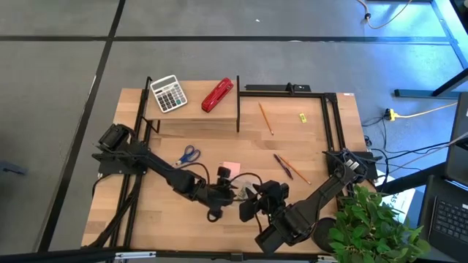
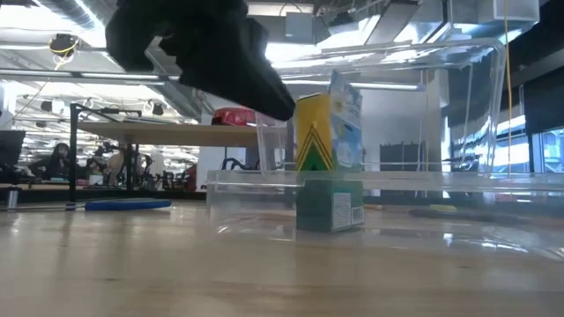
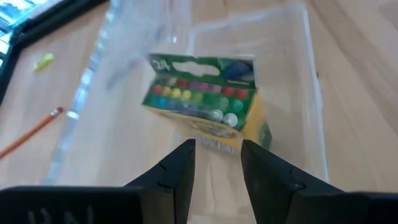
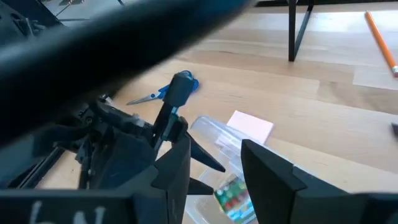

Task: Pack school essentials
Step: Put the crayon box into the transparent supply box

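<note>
1. The wooden counter (image 1: 241,150) is seen from above; a raised shelf (image 1: 191,113) at its far side carries a calculator (image 1: 168,93) and a red stapler (image 1: 217,95).
2. A clear plastic container (image 3: 292,93) holds an upright crayon box (image 3: 202,99).
3. The left gripper (image 3: 217,163) is poised above the crayons, fingers parted and empty.
4. The right gripper (image 4: 214,163) is held nearby, fingers apart, holding nothing.
5. Blue-handled scissors (image 1: 189,155), a pink sticky-note pad (image 1: 230,169) and an orange pencil (image 1: 265,117) are left on the counter.

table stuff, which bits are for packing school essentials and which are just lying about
For the job: crayon box in the clear bin, scissors, pink sticky-note pad, orange pencils, dark pen.

Lying about: calculator, red stapler, plant.
</note>
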